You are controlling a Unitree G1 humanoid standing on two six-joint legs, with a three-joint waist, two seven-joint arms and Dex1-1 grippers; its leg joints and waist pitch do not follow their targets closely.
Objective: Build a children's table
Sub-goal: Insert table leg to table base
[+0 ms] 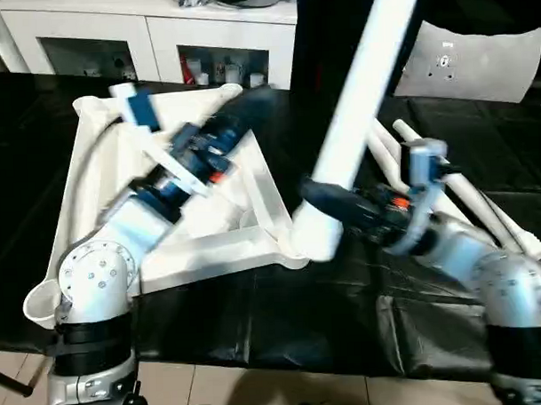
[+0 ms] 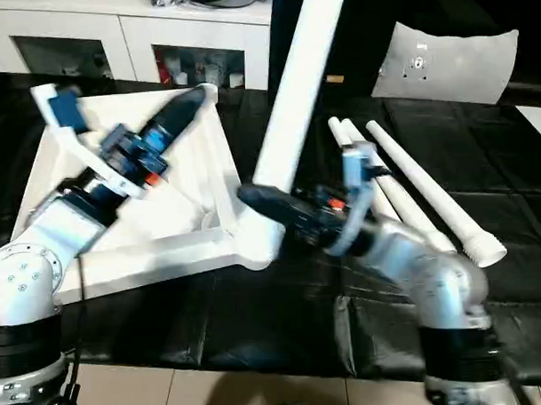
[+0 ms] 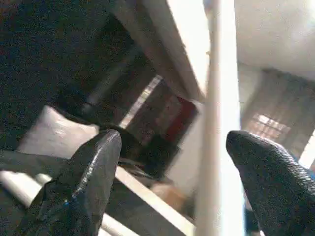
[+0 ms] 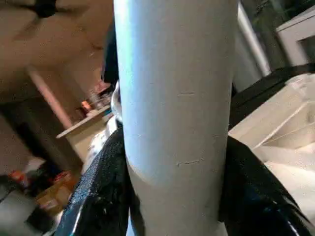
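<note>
Black cloth under the tabletop [image 1: 101, 182]: your right gripper [image 2: 266, 203] clamps the leg [image 1: 360, 93] — light, slick; left gripper [image 1: 245, 110] open.

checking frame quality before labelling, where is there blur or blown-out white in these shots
Left eye view: the left end effector and its forearm are smeared, and the standing leg is nearly blown-out white. Right wrist view: the leg is soft, bright on one side, with the end effector's fingers dark beside it. Left wrist view: hazy background, dark fingers.
</note>
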